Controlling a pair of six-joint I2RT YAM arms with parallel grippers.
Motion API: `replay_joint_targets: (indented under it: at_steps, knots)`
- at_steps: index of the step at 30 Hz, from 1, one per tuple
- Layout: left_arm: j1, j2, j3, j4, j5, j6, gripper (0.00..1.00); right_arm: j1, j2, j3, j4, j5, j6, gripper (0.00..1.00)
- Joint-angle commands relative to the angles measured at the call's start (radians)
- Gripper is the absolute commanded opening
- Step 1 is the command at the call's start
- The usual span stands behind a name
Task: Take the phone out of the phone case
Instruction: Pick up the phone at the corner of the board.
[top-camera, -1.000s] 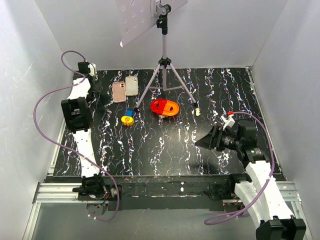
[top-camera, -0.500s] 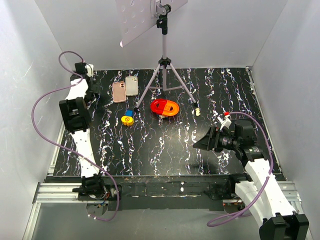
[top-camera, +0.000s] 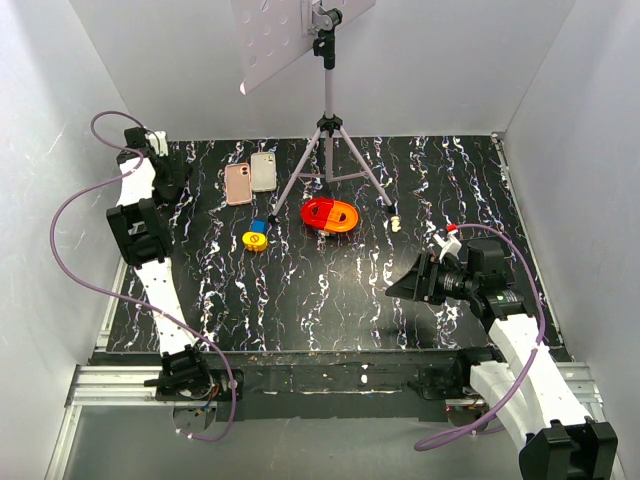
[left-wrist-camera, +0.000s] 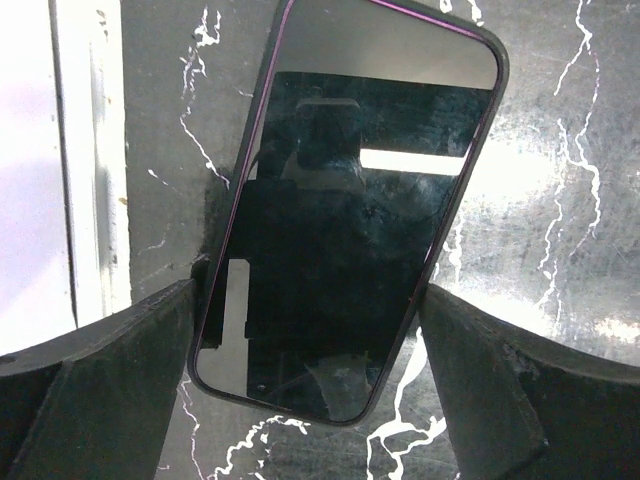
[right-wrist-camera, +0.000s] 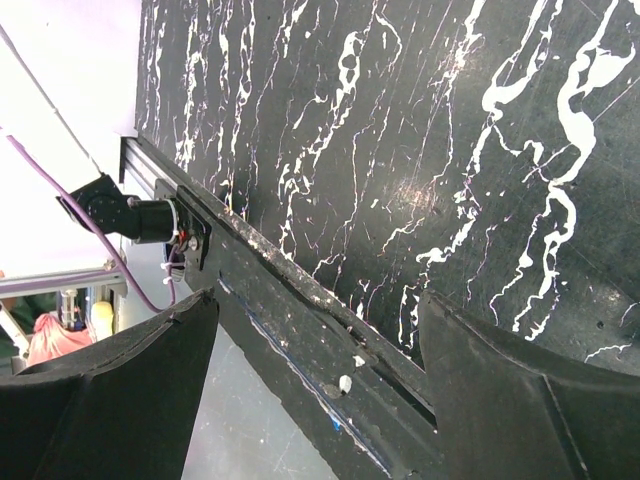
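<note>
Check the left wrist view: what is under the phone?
Around the phone only the black marbled table shows, with a shadow along the phone's left edge. Whatever lies directly beneath is covered by the phone itself, so contact with the table cannot be confirmed.

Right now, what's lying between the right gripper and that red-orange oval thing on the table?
Nothing: in the top external view, only bare black white-veined tabletop runs between the right gripper and the red-orange oval object.

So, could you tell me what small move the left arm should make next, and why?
Probably close the left gripper on the phone: its open fingers straddle the phone's lower end, which lies screen-up, while the right gripper hangs open well away.
</note>
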Motion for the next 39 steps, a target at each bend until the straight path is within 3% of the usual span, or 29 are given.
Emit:
replay_joint_targets:
  at_steps: [1,8,10,14,17,19,21,27,35,37,39]
  knots:
    - [-0.001,0.033,0.017,-0.128,0.078,-0.048,0.86,0.004,-0.005,0.026,-0.027,0.005,-0.006,0.86]
    - [-0.004,-0.016,-0.030,-0.177,0.078,-0.159,0.65,0.004,-0.016,0.031,-0.025,0.021,-0.001,0.86]
    - [-0.004,-0.088,-0.177,-0.145,0.040,-0.208,0.54,0.004,-0.025,0.028,-0.022,0.031,0.003,0.86]
    - [-0.027,-0.275,-0.490,-0.056,0.029,-0.297,0.47,0.004,-0.045,0.006,0.019,0.039,0.037,0.86]
    - [-0.053,-0.338,-0.590,-0.045,0.032,-0.308,0.54,0.003,-0.054,0.008,0.027,0.039,0.045,0.86]
    - [-0.064,-0.346,-0.584,-0.056,0.013,-0.323,0.84,0.003,-0.055,0.006,0.033,0.039,0.048,0.86]
    - [-0.072,-0.320,-0.537,-0.091,-0.016,-0.325,0.98,0.003,-0.054,0.003,0.035,0.041,0.051,0.86]
    - [-0.076,-0.202,-0.356,-0.180,-0.082,-0.296,0.98,0.003,-0.063,0.006,0.010,0.062,0.045,0.86]
    - [-0.104,-0.131,-0.290,-0.192,-0.192,-0.269,0.98,0.003,-0.068,0.031,-0.023,0.076,0.046,0.86]
    - [-0.106,-0.113,-0.279,-0.195,-0.214,-0.277,0.96,0.003,-0.080,0.049,-0.056,0.091,0.036,0.86]
    - [-0.106,-0.104,-0.273,-0.198,-0.227,-0.277,0.85,0.003,-0.101,0.061,-0.077,0.114,0.037,0.86]
